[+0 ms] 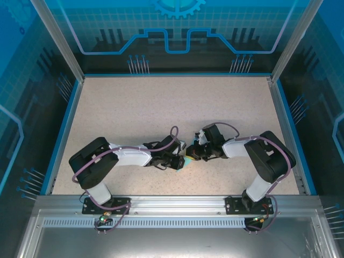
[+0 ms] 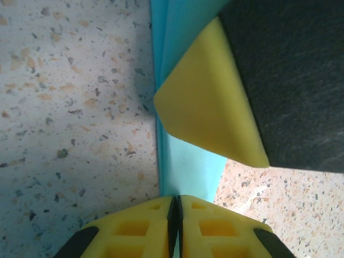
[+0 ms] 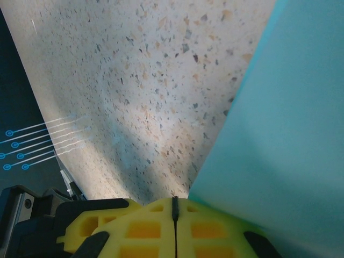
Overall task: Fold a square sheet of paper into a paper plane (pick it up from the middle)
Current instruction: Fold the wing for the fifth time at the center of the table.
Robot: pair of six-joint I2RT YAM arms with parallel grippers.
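The light-blue paper (image 2: 185, 161) is folded into a narrow strip with stacked layer edges along its left side, and it lies on the speckled table. My left gripper (image 2: 176, 207) is shut at the strip's near end, and the paper runs into its jaws. My right gripper (image 3: 174, 203) is shut too. One of its yellow fingers (image 2: 207, 102) rests on top of the strip, coming in from the upper right. In the right wrist view the paper (image 3: 279, 134) covers the right side. From above, both grippers meet over a small patch of paper (image 1: 189, 160).
The speckled table (image 1: 161, 107) stretches far behind the arms. It is framed by a blue rim and metal posts (image 1: 56, 37). A metal rail (image 1: 177, 203) runs along the near edge under the arm bases.
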